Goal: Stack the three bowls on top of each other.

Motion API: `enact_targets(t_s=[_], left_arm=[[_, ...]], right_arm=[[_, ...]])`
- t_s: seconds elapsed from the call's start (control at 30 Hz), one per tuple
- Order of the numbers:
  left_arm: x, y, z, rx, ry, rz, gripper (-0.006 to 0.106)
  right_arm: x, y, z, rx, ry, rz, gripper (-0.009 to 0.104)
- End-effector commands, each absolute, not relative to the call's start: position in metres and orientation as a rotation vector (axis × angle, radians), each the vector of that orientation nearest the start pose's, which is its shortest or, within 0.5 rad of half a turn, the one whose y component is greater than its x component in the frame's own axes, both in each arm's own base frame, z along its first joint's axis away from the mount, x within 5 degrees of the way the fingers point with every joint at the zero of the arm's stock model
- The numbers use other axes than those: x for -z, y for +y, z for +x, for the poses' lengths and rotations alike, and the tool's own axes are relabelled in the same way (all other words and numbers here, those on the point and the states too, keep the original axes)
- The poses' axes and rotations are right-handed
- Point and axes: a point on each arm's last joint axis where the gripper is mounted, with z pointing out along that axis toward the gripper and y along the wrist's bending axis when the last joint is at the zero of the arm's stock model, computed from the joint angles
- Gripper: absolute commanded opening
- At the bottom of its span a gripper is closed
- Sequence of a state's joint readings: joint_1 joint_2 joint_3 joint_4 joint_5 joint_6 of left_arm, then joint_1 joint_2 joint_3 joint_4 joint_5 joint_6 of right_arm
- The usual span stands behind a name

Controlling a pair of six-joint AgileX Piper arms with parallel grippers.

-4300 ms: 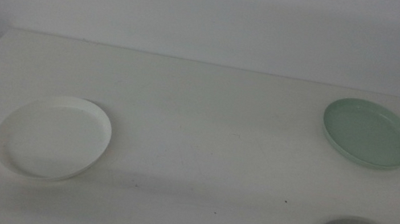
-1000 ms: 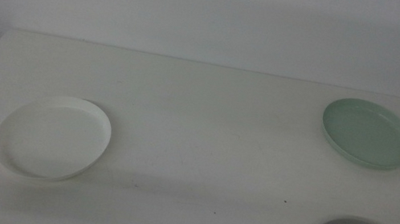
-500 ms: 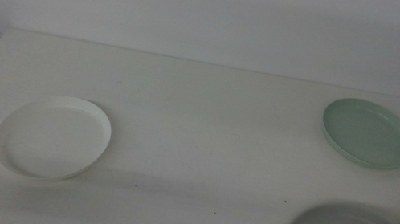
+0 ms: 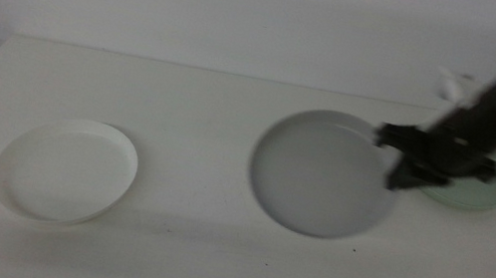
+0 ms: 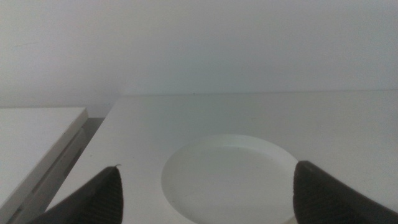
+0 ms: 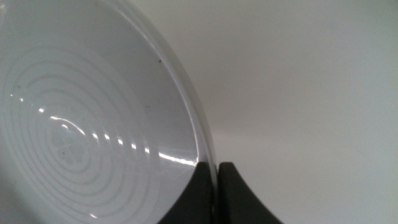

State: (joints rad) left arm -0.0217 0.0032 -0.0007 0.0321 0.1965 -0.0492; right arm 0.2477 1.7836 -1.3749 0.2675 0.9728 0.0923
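Bowls, three, of one size, on or over a broad white table (image 4: 230, 126) running up to a plain pale wall (image 4: 250, 8) at the far side. Lower white surface (image 5: 31, 140) just off the table's left edge, dark gap between the two. Surface matte and bare, faint specks only. No brand, label or writing readable anywhere; only moulded concentric rings on the grey one, in the right wrist view.

Grey bowl (image 4: 326, 173), tilted and blurred, held up over the table right of centre, well apart from the white one, its right rim near the green one. Rim pinched between the two dark jaws of the right hand (image 4: 404, 157), clenched edge-on upon it; dark arm reaching in from the far right.

White bowl (image 4: 66, 169), flat on the table at the near left, alone. Seen close in the left wrist view too, between the widely parted, released jaws of the left hand (image 5: 208, 190), waiting low at the near left corner, touching nothing.

Pale mint green bowl (image 4: 482, 190), flat at the far right, mostly hidden behind the right arm, only its front part and some of its inside showing.
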Motion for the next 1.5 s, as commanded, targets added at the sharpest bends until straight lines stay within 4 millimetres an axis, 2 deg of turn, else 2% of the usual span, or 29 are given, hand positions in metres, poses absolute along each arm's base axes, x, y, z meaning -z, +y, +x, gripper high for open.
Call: enact_targets(t_s=[0.0, 0.17, 0.3, 0.5, 0.67, 0.77, 0.87, 0.93, 0.97, 1.0, 1.07, 1.2, 1.27, 1.33, 1.47], left_arm=[[-0.197, -0.001, 0.056, 0.029, 1.666, -0.007, 0.094], [-0.197, -0.001, 0.056, 0.029, 1.666, -0.007, 0.094], [-0.197, -0.001, 0.056, 0.029, 1.666, -0.007, 0.094], [-0.197, -0.001, 0.056, 0.029, 1.666, -0.007, 0.094], [-0.197, -0.001, 0.056, 0.029, 1.666, -0.007, 0.094], [-0.197, -0.001, 0.056, 0.029, 1.666, -0.007, 0.094], [-0.197, -0.001, 0.056, 0.029, 1.666, -0.007, 0.094], [-0.197, -0.001, 0.056, 0.029, 1.666, -0.007, 0.094], [-0.197, -0.001, 0.056, 0.029, 1.666, -0.007, 0.094], [-0.197, -0.001, 0.056, 0.029, 1.666, -0.007, 0.094], [-0.197, -0.001, 0.056, 0.029, 1.666, -0.007, 0.094], [-0.197, -0.001, 0.056, 0.029, 1.666, -0.007, 0.094], [-0.197, -0.001, 0.056, 0.029, 1.666, -0.007, 0.094], [-0.197, -0.001, 0.056, 0.029, 1.666, -0.007, 0.094], [-0.197, -0.001, 0.056, 0.029, 1.666, -0.007, 0.094]], right_arm=[[-0.241, 0.129, 0.37, -0.443, 2.879, -0.098, -0.002], [-0.213, 0.157, 0.396, -0.459, 2.906, -0.172, -0.002], [-0.188, 0.166, 0.409, -0.477, 2.936, -0.159, -0.002], [-0.161, 0.173, 0.413, -0.556, 2.99, -0.161, -0.002], [-0.155, 0.173, 0.414, -0.55, 3.006, -0.161, 0.005], [-0.156, 0.173, 0.414, -0.545, 3.005, -0.165, 0.023], [-0.162, 0.172, 0.414, -0.549, 2.989, -0.164, 0.055], [-0.174, 0.168, 0.414, -0.555, 2.967, -0.16, 0.08], [-0.185, 0.164, 0.413, -0.56, 2.947, -0.17, 0.089], [-0.199, 0.158, 0.414, -0.562, 2.917, -0.195, 0.093], [-0.229, 0.141, 0.417, -0.556, 2.854, -0.193, 0.093], [-0.297, 0.082, 0.424, -0.495, 2.681, -0.068, 0.093], [-0.32, 0.052, 0.427, -0.393, 2.605, -0.019, 0.093], [-0.325, 0.019, 0.431, -0.242, 2.575, 0.058, 0.093], [-0.299, -0.031, 0.444, -0.043, 2.598, 0.159, 0.093]])
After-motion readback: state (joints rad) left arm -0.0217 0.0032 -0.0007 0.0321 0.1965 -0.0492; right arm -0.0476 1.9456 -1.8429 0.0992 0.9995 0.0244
